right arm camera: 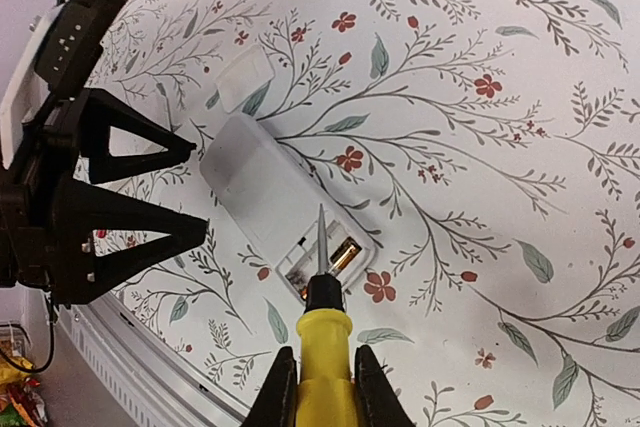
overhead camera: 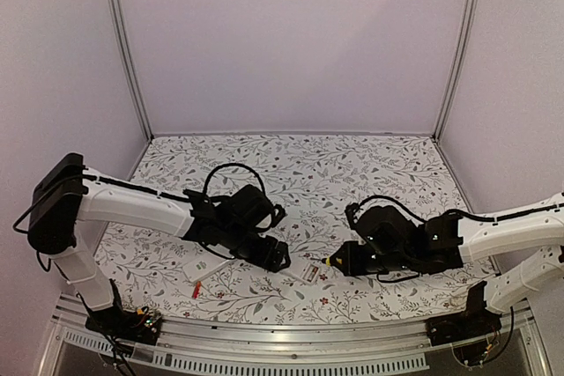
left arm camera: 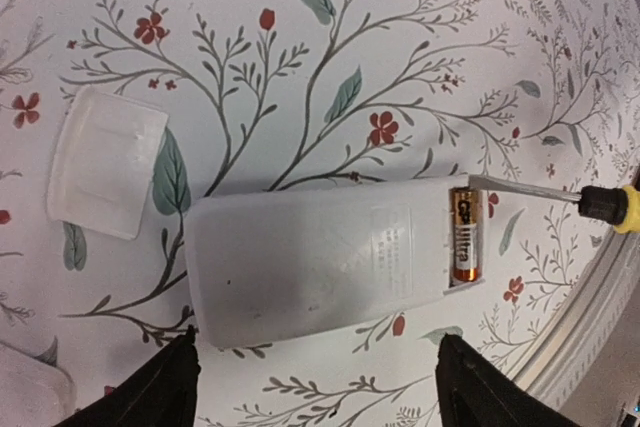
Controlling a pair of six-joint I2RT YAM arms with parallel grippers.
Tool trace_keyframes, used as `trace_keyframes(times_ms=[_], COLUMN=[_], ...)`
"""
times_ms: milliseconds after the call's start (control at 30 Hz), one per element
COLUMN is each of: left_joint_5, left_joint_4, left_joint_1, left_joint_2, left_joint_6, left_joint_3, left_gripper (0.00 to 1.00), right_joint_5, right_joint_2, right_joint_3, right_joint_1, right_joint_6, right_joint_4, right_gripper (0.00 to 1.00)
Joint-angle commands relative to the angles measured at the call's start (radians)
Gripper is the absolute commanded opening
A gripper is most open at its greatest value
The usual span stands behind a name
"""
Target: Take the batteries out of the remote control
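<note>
The white remote control point(left arm camera: 320, 257) lies face down on the flowered cloth with its battery bay uncovered. One of the batteries point(left arm camera: 465, 234), red-orange and gold, sits in the bay; the slot beside it looks empty. Another battery point(overhead camera: 196, 289) lies loose near the front left. My left gripper point(left arm camera: 320, 397) is open, its black fingers point(left arm camera: 150, 387) spread just short of the remote's long side, touching nothing. My right gripper point(right arm camera: 322, 357) is shut on a yellow-handled screwdriver point(right arm camera: 325, 332), whose blade tip point(right arm camera: 320, 227) hovers over the bay by the battery point(right arm camera: 345, 255).
The detached white battery cover point(left arm camera: 105, 160) lies on the cloth beyond the remote's closed end. The table's metal front rail point(overhead camera: 291, 341) runs close in front of both grippers. In the top view both arms meet at the remote point(overhead camera: 304, 270), near the front middle.
</note>
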Motion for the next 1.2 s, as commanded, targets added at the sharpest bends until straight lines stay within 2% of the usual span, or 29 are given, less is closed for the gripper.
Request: trace_keyframes(times_ms=[0,433,700,1000,1167], left_joint_5=[0.107,0.285,0.345,0.4,0.318], left_joint_4=[0.041,0.249,0.379,0.427,0.335], left_joint_1=[0.035,0.081,0.114,0.116,0.118], left_joint_2=[-0.052,-0.056,0.034,0.126,0.1], left_joint_6=[-0.072,-0.172,-0.154,-0.057,0.027], left_joint_3=[-0.072,-0.202,-0.166,-0.065,-0.052], left_gripper=[0.82,0.82,0.82,0.82,0.82], right_joint_5=[0.015,0.031,-0.07,-0.152,-0.098], right_joint_2=[0.03,0.057,0.095,0.094,0.053], right_joint_3=[-0.022,0.003,0.016,0.02,0.017], right_joint_1=[-0.003,-0.004,0.015,0.041,0.042], right_joint_6=[0.017,-0.026,-0.059,-0.136,-0.109], right_joint_4=[-0.038,-0.055,0.014,0.133,0.077], right_gripper=[0.0,0.0,0.0,0.0,0.0])
